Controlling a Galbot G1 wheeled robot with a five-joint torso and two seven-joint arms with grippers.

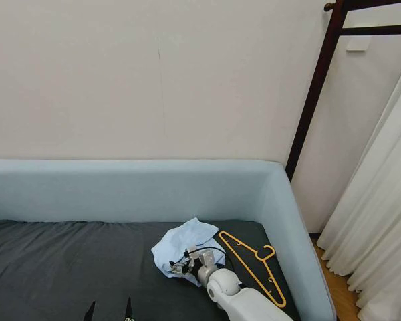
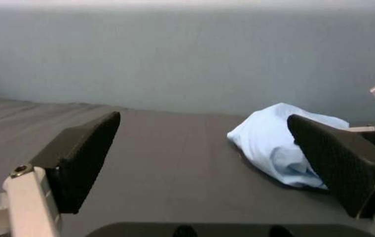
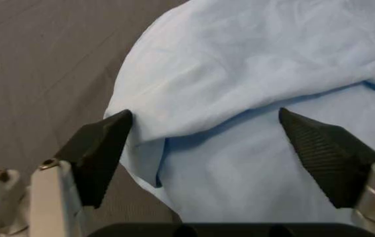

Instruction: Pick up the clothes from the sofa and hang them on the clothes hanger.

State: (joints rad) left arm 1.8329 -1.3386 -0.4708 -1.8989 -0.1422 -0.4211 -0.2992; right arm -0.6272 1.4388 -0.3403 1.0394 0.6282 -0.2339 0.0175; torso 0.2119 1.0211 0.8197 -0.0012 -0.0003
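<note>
Right end effector [image 3: 204, 123] open astride blue cloth [image 3: 253, 64]; shallow pinch could slip off fold. Left end effector [image 1: 108, 309] open, idle, 8 o'clock of cloth.

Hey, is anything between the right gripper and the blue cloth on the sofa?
Nothing visible. The right gripper is open right over the light blue cloth, fingers either side of a fold. The orange hanger lies beside the cloth, off the path. The left gripper hangs open over the seat, farther left.
</note>
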